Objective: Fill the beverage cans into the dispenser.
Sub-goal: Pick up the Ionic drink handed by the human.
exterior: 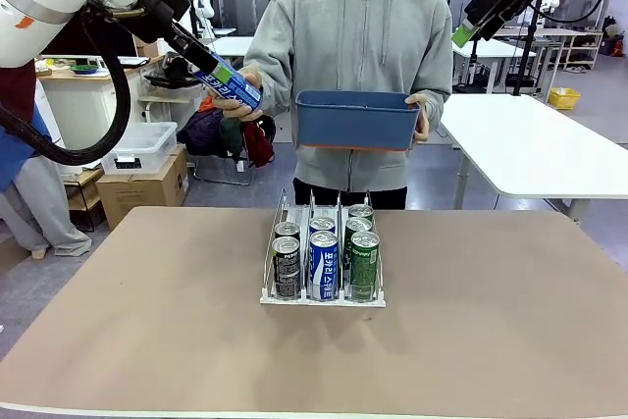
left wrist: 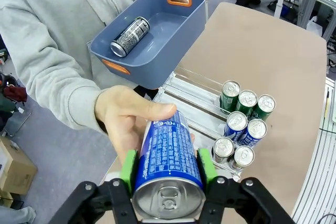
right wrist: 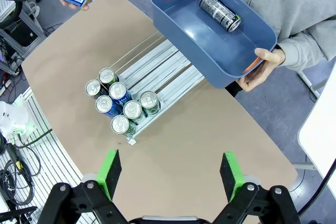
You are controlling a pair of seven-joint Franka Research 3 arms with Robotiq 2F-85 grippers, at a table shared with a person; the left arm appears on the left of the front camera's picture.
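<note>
My left gripper (left wrist: 168, 167) is shut on a blue-and-white beverage can (left wrist: 169, 148), its green pads pressed on both sides. A person's hand (left wrist: 126, 116) still grips the same can from the far end. In the front view this can (exterior: 231, 85) hangs tilted high at the left, in front of the person, with the left gripper (exterior: 201, 64) on it. The dispenser (exterior: 324, 208) stands mid-table with several black, blue and green cans (exterior: 323, 264) at its front. My right gripper (right wrist: 171, 169) is open high above the table, with nothing between its pads.
With the other hand the person holds a blue bin (exterior: 355, 120) above the table's far edge. One black can (left wrist: 130, 36) lies on its side in it. The back halves of the dispenser lanes (right wrist: 157, 64) are bare. A white table (exterior: 549, 144) stands to the right.
</note>
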